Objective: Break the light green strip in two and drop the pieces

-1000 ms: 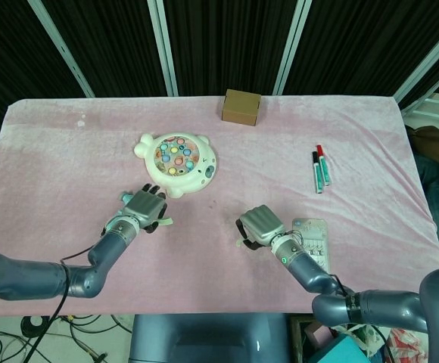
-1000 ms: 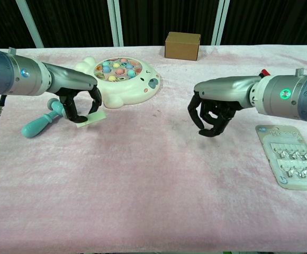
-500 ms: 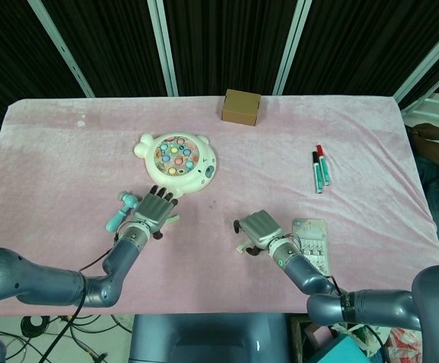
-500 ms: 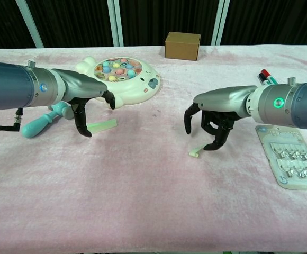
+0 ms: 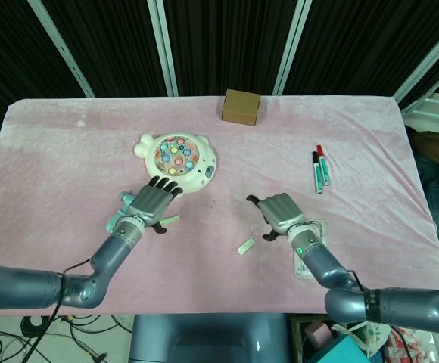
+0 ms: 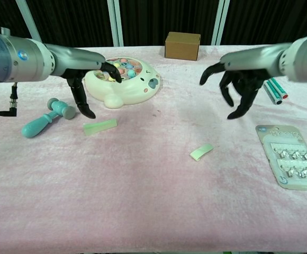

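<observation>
Since both halves of the light green strip now lie loose on the counter, one piece (image 6: 100, 127) just in front of the fish toy (image 6: 123, 81) and the other piece (image 6: 202, 152) well to its right, you have your left hand (image 6: 87, 79) and right hand (image 6: 242, 79) raised with fingers spread, holding nothing.

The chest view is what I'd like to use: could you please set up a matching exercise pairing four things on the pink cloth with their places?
Things:
1. brown cardboard box
2. teal toy hammer
3. clear blister pack of small metal parts
4. red and green marker pens

Places:
A. near the right edge, closest to the camera
B. far edge, centre
C. left side, beside the cream round toy
D. right side, behind the raised right robot hand

Pairs: 1-B, 2-C, 3-A, 4-D
</observation>
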